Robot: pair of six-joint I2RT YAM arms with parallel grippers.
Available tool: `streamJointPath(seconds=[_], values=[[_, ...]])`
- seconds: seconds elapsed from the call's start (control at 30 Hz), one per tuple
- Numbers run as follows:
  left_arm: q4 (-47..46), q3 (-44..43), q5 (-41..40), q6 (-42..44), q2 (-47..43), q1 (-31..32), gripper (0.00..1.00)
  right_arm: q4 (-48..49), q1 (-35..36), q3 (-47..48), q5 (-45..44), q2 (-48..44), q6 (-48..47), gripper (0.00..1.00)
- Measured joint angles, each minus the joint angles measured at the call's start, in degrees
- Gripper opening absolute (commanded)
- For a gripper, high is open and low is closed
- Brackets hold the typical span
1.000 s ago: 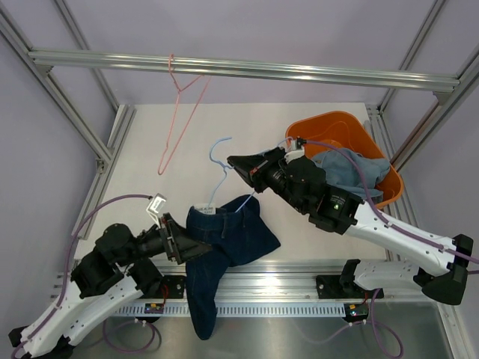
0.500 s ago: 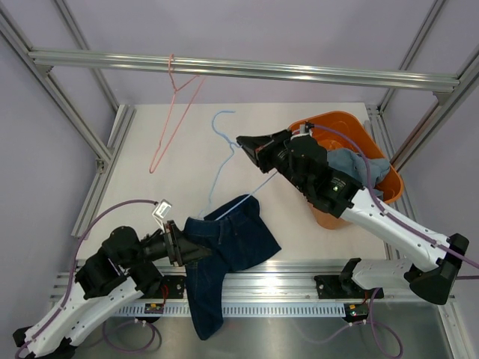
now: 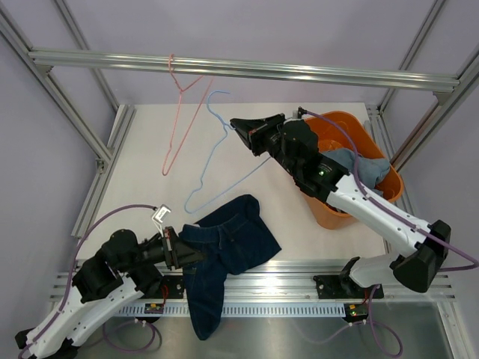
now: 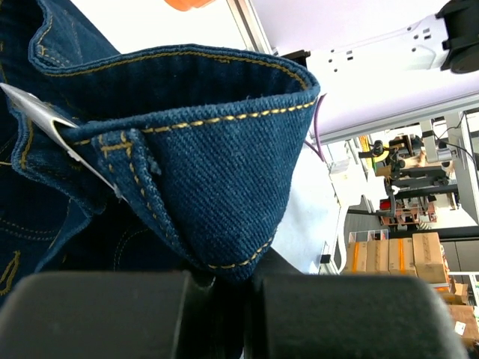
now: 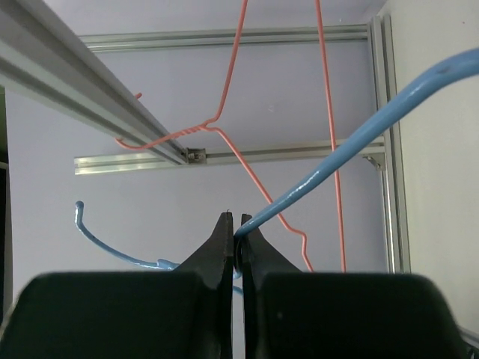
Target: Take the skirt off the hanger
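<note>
Looking down from above, we've got bare table (image 3: pixel 135 153) out around 9 to 10 o'clock, so that's our easy lane. At 11 the pink hanger (image 5: pixel 330 134) dangles off the overhead rail (image 3: pixel 299 72), with the blue hanger (image 5: pixel 359 144) slanting just beside it. The orange basket (image 3: pixel 329 212) blocks 2 to 3, and the skirt (image 3: pixel 232 239) is heaped at 6.

2 hangers (image 3: pixel 207 166) (image 3: pixel 172 66), 1 skirt (image 3: pixel 224 243), 1 basket (image 3: pixel 329 213)
</note>
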State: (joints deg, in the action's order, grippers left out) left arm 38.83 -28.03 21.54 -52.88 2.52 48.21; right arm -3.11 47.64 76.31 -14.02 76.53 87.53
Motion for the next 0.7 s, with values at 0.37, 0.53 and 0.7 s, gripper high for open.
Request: streamJointPath(seconds=[0.37, 0.53, 0.7], values=[[2.64, -2.03, -0.44, 0.39, -0.31, 0.0, 0.0, 7.87, -5.09, 9.16, 6.49, 11.34, -1.36, 0.0], [1.62, -0.7, -0.37, 0.33, -0.68, 0.0, 0.0, 14.16, -5.64, 9.92, 8.35, 14.58, 0.48, 0.0], [0.9, 0.55, -0.33, 0.28, -0.7, -0.07, 0.0, 19.85, -5.99, 9.9, 9.64, 17.77, 2.99, 0.0]])
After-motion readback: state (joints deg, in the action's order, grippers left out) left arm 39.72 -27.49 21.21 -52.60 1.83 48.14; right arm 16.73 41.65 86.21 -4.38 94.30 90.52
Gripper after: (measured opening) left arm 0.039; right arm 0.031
